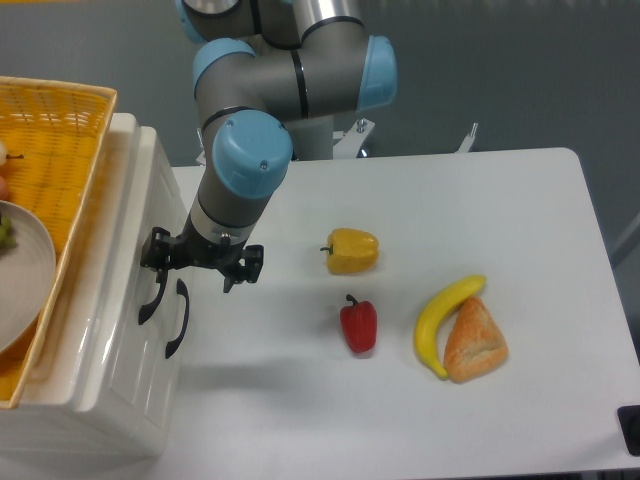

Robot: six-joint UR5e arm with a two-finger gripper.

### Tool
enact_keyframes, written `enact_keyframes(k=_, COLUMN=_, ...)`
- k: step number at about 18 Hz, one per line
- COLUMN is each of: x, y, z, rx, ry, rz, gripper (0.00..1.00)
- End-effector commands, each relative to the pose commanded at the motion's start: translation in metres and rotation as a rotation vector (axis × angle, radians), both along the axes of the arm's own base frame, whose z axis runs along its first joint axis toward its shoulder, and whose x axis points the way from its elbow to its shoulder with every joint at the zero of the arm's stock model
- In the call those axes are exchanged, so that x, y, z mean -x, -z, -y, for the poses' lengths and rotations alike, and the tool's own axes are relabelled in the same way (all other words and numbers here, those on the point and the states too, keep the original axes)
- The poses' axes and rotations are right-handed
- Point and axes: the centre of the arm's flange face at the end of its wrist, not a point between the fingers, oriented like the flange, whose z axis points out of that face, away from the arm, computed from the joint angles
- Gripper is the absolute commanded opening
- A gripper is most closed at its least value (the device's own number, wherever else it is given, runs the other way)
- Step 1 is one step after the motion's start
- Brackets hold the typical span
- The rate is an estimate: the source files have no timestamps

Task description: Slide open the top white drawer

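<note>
The top white drawer sits at the left edge of the table, in a glossy white cabinet; I see its panelled front closed, flush with the cabinet face, its curved black handle pointing out toward the table. Just beside it is a second black handle on the matching front.

From my fixed camera, looking down from above, the gripper hangs at the end of the grey and blue arm, right at the drawer front and over the upper end of the top handle. Its dark fingers are spread, one near the handle and one out over the table, and I cannot tell whether either touches the handle.

On top of the cabinet rests a yellow wicker basket holding a pale plate, cut off by the left edge.

On the white table, well apart from the drawer, lie a yellow bell pepper, a red bell pepper near it, and further right a banana touching a piece of bread.
</note>
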Motion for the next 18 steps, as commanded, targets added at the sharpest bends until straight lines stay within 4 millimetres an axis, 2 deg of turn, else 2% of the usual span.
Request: enact_keyframes(k=18, x=-0.0065, y=0.0039, z=-0.0037, rx=0.007, ry=0.011, rz=0.005, gripper=1.00)
